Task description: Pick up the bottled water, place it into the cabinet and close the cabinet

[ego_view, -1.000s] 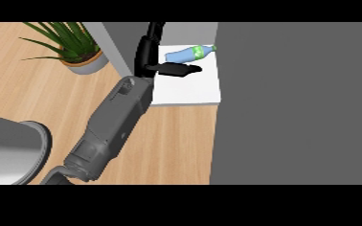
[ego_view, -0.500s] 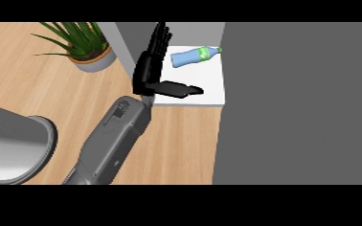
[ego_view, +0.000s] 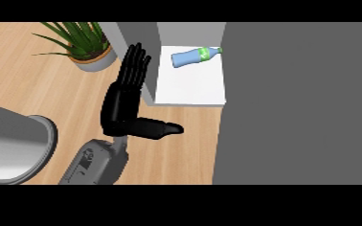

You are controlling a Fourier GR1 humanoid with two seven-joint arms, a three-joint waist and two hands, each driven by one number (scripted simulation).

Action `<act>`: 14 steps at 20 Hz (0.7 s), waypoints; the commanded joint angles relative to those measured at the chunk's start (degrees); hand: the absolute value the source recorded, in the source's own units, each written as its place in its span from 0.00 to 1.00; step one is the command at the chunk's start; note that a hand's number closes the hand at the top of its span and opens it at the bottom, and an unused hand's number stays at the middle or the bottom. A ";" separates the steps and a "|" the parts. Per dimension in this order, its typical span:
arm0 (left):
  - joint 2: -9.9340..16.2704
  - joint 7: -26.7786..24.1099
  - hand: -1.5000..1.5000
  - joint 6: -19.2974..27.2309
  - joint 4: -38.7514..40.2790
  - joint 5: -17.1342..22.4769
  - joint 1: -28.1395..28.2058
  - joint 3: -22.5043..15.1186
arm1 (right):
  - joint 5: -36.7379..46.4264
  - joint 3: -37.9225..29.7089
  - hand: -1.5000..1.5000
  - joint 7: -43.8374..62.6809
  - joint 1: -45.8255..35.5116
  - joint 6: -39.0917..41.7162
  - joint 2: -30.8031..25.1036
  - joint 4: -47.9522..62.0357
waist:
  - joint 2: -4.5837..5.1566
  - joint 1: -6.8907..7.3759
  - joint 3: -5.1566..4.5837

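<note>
**Operator:** While I am looking down from the head view, I am seeing one black hand [ego_view: 126, 100] coming up from the lower edge on a grey forearm [ego_view: 96, 165]. I cannot tell from this view alone which arm it belongs to, so I am leaving the side unnamed.

**Observer:** How is that hand standing?

**Operator:** It is lying flat and open. Its fingers [ego_view: 134, 67] are stretching straight up the view, side by side, and the thumb [ego_view: 157, 128] is sticking out to the right, well away from them. It is holding nothing.

**Observer:** And the bottled water?

**Operator:** The bottled water [ego_view: 194, 57] is lying on its side on the white cabinet shelf [ego_view: 191, 88], near the shelf's far end, with its green-labelled neck pointing to the upper right. It is sitting apart from the hand, to the right of the fingertips.

**Observer:** What is standing between them?

**Operator:** A grey cabinet wall [ego_view: 150, 84] is running down the left edge of the shelf, and the fingers are lying just beside it on the left. A large grey cabinet door [ego_view: 290, 105] is filling the right side of the view, bordering the shelf.

**Observer:** Anything else on the counter?

**Operator:** A potted plant [ego_view: 83, 45] is sitting on the wooden counter [ego_view: 42, 91] at the upper left, near the fingertips, and a grey rounded object [ego_view: 21, 148] is showing at the left edge.
</note>
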 commanded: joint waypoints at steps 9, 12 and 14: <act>5.35 1.89 0.00 -2.07 -27.33 -0.02 25.66 -7.95 | 5.32 2.80 1.00 2.98 -0.60 4.28 -7.98 -3.06 | 0.26 -0.61 -0.10; 7.99 1.05 0.00 -3.13 -33.60 1.08 31.57 -7.29 | 6.81 5.29 1.00 7.36 -2.39 6.13 -10.17 -3.79 | 0.23 0.17 -0.13; 10.33 -1.09 0.00 -4.02 -38.12 1.28 37.06 -6.19 | 8.03 6.62 1.00 7.36 -2.06 7.32 -11.66 -6.20 | 0.07 0.58 -0.14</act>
